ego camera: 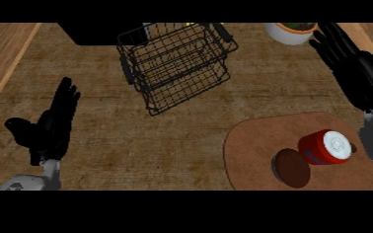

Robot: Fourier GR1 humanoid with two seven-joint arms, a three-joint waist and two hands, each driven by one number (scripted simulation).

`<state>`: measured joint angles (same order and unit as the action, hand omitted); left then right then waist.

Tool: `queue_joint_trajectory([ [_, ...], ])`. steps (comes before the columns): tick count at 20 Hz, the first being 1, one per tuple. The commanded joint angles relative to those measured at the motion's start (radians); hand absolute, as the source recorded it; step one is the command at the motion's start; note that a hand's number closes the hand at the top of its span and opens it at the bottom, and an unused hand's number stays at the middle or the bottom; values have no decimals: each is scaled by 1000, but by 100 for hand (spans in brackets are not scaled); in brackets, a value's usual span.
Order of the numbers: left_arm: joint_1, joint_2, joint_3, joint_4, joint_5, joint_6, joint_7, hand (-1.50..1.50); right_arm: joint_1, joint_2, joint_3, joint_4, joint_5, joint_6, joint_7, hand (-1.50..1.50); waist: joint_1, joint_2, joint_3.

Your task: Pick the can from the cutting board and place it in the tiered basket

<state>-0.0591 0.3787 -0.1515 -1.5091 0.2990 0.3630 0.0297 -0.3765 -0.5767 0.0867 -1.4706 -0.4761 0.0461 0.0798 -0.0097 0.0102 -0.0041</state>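
A red can (pixel 325 148) with a white lid stands upright on the round brown cutting board (pixel 255 143) at the lower right. A black wire tiered basket (pixel 177 64) stands at the upper middle of the counter. My right hand (pixel 342 59) is at the right edge, above and beyond the can, fingers straight and apart from it. At the lower left my left hand (pixel 51 123) rests open with fingers pointing up, far from both can and basket.
A dark brown round object (pixel 291 169) lies on the board next to the can. A white pot (pixel 290 32) with a plant stands at the upper right. A black appliance (pixel 98 33) sits behind the basket. Wooden edging runs along the left.
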Motion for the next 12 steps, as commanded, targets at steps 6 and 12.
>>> queue_joint_trajectory([
  [6, -55, -11, -91, -29, 33, -130, 75, 0, 169, -32, -120, -75, -183, 503, -465, 150, -65, -14, 16],
  [12, -84, -24, -116, 6, 79, -222, 117, 0, 360, 6, -311, 274, -46, 464, -808, -150, -12, -3, 9],
])
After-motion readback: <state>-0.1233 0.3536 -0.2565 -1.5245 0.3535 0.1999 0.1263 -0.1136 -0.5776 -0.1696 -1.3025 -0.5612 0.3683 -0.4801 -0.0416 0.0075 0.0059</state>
